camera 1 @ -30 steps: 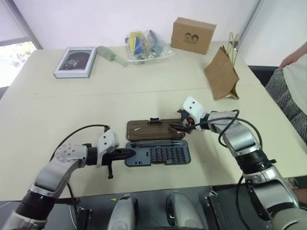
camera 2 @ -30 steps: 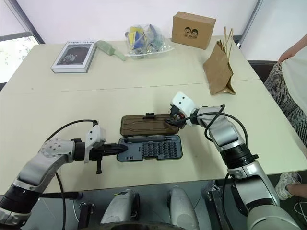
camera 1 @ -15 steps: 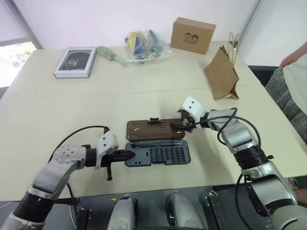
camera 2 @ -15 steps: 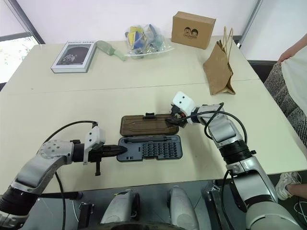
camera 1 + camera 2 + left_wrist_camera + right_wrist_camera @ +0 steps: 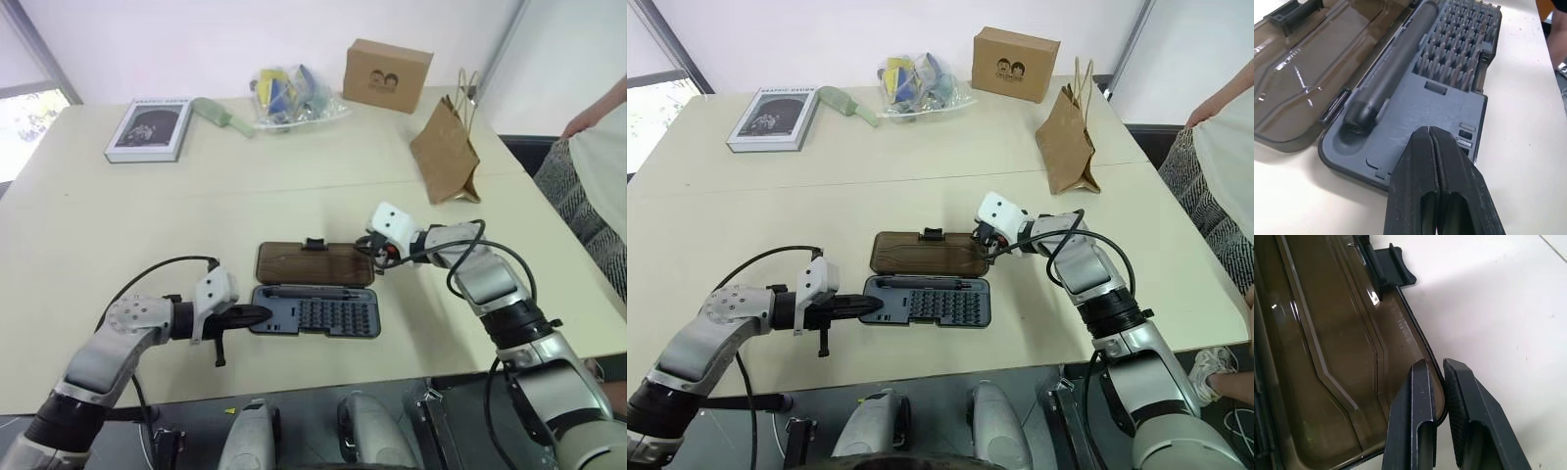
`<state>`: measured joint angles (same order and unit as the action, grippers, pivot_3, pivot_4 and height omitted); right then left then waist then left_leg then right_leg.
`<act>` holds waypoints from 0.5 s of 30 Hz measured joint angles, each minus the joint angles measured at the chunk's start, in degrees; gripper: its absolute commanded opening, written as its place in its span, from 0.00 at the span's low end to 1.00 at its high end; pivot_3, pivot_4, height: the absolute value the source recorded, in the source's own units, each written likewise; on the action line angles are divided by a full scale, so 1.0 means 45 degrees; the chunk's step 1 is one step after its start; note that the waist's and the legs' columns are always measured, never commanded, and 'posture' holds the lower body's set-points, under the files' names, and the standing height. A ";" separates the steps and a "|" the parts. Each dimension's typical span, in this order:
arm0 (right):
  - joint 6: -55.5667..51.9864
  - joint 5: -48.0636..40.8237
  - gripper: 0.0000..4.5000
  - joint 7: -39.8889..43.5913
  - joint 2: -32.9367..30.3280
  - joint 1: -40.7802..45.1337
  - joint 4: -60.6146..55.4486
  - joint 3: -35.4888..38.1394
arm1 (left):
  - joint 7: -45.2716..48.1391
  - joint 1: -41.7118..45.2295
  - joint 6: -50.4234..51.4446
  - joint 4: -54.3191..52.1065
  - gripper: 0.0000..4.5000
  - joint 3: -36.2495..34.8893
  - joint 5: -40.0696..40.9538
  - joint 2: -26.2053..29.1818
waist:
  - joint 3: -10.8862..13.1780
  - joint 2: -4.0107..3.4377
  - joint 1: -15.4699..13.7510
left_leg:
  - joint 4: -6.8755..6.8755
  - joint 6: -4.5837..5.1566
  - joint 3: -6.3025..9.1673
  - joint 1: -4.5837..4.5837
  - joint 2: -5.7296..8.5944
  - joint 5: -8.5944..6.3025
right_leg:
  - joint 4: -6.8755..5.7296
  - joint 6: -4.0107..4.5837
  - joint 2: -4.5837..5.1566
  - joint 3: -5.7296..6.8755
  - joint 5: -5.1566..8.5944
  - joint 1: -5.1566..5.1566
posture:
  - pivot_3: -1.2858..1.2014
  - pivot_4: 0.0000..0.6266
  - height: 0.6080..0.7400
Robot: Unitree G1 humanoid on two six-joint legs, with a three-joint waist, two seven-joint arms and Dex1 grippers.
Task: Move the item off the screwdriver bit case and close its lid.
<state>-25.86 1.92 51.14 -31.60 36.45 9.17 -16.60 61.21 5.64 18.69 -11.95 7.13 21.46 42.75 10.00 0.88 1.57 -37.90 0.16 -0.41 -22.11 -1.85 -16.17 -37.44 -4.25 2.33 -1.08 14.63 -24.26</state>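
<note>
From the head, the screwdriver bit case [image 5: 315,315] lies open mid-counter, its lid [image 5: 315,264] flat behind it, and the paper bag [image 5: 446,155] stands far off to the right. The left wrist shows the left gripper [image 5: 1429,134] pressed shut, empty, over the case's end. The right wrist shows the right gripper [image 5: 1434,368] pinching the lid's rim between nearly closed fingers.

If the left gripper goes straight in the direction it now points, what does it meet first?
Probably the flat dark grey plastic screwdriver bit case: the left gripper, shut, sits at its near end, aimed along the slate tray. The black driver handle lies just beyond; depth is unclear.
</note>
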 measured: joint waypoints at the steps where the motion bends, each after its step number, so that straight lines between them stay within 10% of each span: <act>1: 0.0065 0.0062 0.00 0.0022 -0.0015 -0.0003 0.0000 -0.0015 | 0.0003 0.0022 0.0015 0.0001 0.00 0.0010 -0.0002 0.0000 | 0.0000 0.0000 0.0000 | 0.0000 0.0000 0.0001 -0.0001 0.0000 0.0000 | 0.0000 0.0000 0.0001 0.0000 0.0000 0.0000 | 0.52 0.24 1.00; 15: 0.5204 0.1877 0.00 -0.0756 -0.0412 -0.0365 -0.0007 -0.0256 | 0.0224 0.0329 -0.0120 0.0385 0.00 0.0121 -0.0061 -0.0100 | 0.0000 0.0000 0.0200 | 0.0000 0.0000 0.0000 0.0000 0.0000 0.0000 | -0.0003 0.0000 0.0001 -0.0002 0.0000 -0.0001 | 0.52 0.24 1.00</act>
<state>-2.45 10.37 47.73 -33.45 34.80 9.14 -17.76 62.22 7.12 18.14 -10.22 7.67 21.18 42.30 10.01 0.88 2.47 -37.90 0.16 -0.41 -22.11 -1.85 -16.17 -37.46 -4.25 2.33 -1.09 14.62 -24.26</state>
